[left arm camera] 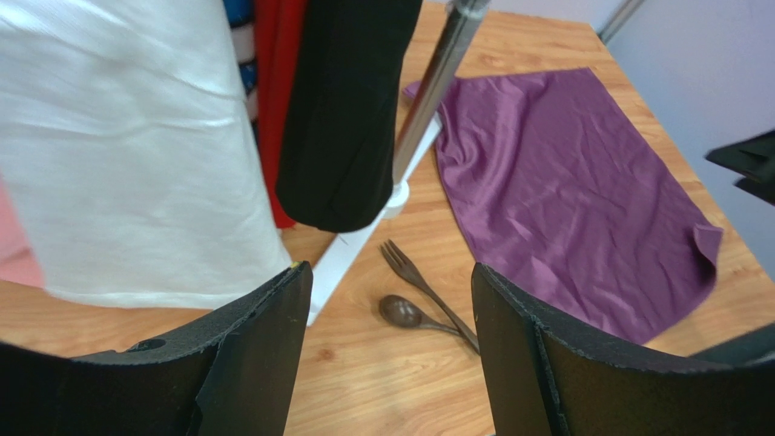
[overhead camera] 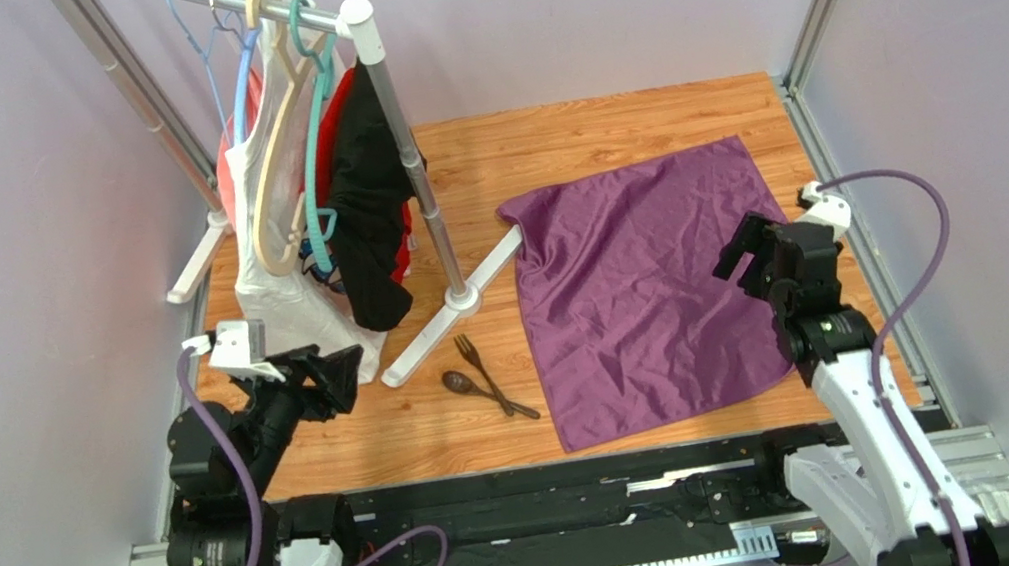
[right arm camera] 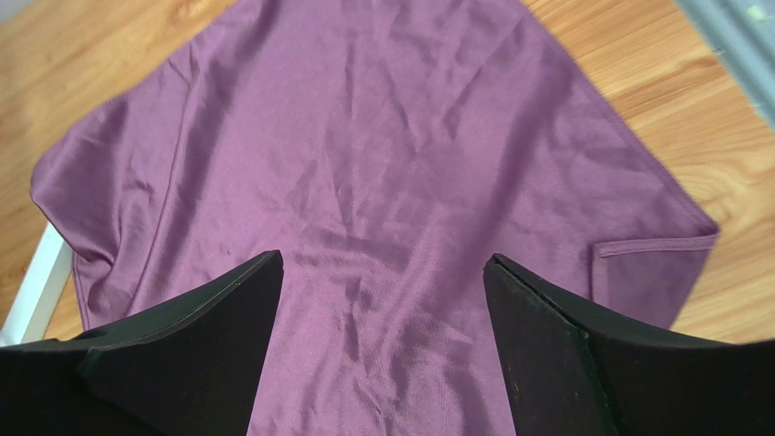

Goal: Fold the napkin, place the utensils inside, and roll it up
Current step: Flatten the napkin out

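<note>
At the lower left of the overhead view, the left gripper [overhead camera: 343, 377] hangs with jaws apart, holding nothing. The fork [overhead camera: 474, 355] and spoon [overhead camera: 458, 380] lie at centre, handles meeting. To their right the napkin [overhead camera: 642, 295] lies spread out. Above its right edge is the right gripper [overhead camera: 740, 269], jaws wide and empty.

One purple napkin [overhead camera: 642, 292] lay toward three o'clock on the single wooden surface [overhead camera: 594, 132]. Two utensils [overhead camera: 487, 382] lay near six o'clock: one fork [overhead camera: 474, 356] and one spoon [overhead camera: 463, 381]. One garment rack [overhead camera: 406, 147] stood toward ten o'clock. It carried at least three hangers, one blue [overhead camera: 223, 77], one cream [overhead camera: 273, 122] and one teal [overhead camera: 314, 116]. It also carried at least three garments: one white [overhead camera: 285, 295], one black [overhead camera: 373, 228], one red [left arm camera: 277, 54]. There were two tools: the left tool [overhead camera: 336, 378] and the right tool [overhead camera: 749, 252].
</note>
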